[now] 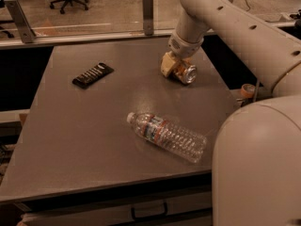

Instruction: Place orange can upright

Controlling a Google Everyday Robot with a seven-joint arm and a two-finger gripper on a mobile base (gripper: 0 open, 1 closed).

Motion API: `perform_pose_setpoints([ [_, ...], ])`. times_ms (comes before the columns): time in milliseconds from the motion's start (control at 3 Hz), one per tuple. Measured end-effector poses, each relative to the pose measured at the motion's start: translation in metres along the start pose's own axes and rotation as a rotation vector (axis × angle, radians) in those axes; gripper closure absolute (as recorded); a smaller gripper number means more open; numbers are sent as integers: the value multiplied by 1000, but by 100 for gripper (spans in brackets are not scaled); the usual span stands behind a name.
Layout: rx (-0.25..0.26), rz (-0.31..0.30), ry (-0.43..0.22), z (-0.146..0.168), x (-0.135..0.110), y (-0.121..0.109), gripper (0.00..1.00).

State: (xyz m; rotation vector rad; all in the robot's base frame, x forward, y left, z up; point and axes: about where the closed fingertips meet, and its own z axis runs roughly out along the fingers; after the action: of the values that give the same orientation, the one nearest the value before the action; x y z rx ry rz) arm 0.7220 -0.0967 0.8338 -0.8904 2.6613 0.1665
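The orange can (186,73) lies on its side at the back right of the grey table (70,140), with its silver top facing the front right. My gripper (175,67) comes down from the arm above and is shut on the can. One beige finger (167,63) presses against the can's left side, and the other is hidden behind the can. The can rests on the table surface.
A clear plastic water bottle (167,135) lies on its side near the table's front middle. A black snack bar (92,75) lies at the back left. My robot's white body (258,164) fills the right foreground. A glass barrier with posts (148,13) runs along the table's far edge.
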Motion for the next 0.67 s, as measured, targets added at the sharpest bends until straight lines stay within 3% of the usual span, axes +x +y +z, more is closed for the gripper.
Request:
perform_pose_setpoints([
  [333,-43,-126,-202,-59,-11,13,100],
  [667,-112,-243,-446,-137,-15,33,100],
])
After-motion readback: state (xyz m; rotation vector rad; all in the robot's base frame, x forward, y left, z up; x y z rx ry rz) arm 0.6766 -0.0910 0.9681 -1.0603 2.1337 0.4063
